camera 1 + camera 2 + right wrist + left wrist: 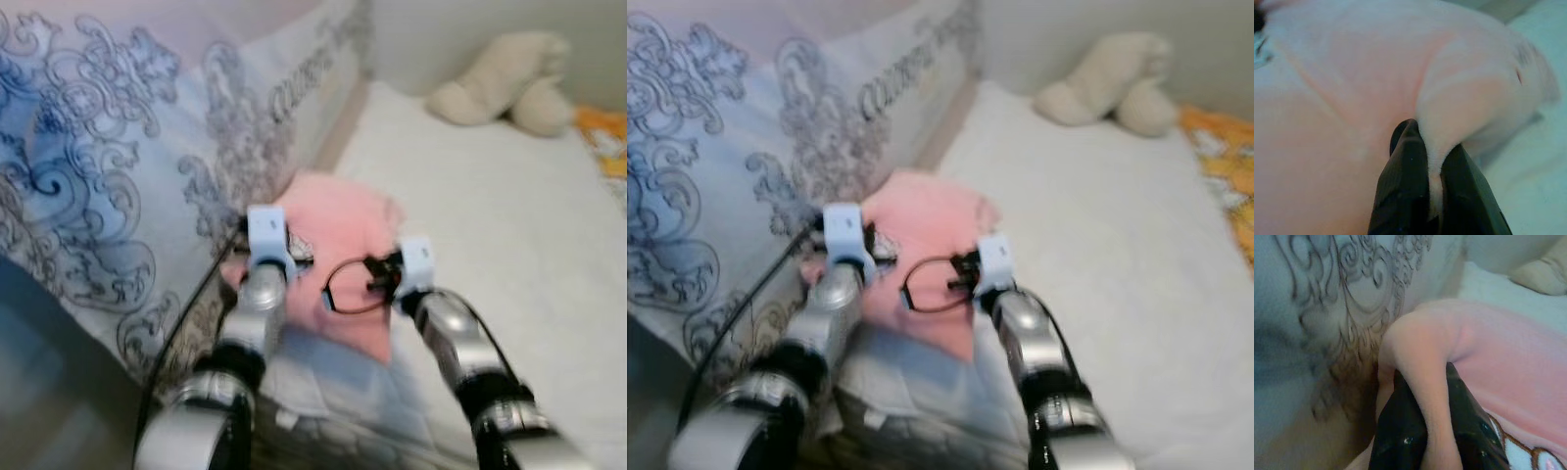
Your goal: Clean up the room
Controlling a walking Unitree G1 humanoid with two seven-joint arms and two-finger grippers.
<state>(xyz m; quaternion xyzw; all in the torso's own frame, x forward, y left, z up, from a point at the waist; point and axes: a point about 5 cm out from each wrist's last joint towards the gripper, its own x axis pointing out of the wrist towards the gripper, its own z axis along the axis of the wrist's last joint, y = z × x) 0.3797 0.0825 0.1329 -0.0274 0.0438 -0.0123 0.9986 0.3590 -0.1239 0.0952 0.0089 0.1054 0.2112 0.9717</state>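
A pink fleece cloth [343, 235] hangs spread between my two grippers over a white bed [509, 225]. My left gripper [1427, 431] is shut on a fold of its near left edge, with the black fingers [1400, 431] pinching the pink fabric. My right gripper [1432, 191] is shut on a fold at the cloth's right side. In the head views the two wrists [266, 240] [411, 259] sit side by side in front of the cloth, and the fingertips are hidden behind them. The head views are blurred.
A large upright panel with blue-grey swirl pattern leans on my left, close to the left arm. A beige plush toy [509, 83] lies at the far end of the bed by the wall. An orange patterned item [607, 137] lies at the far right edge.
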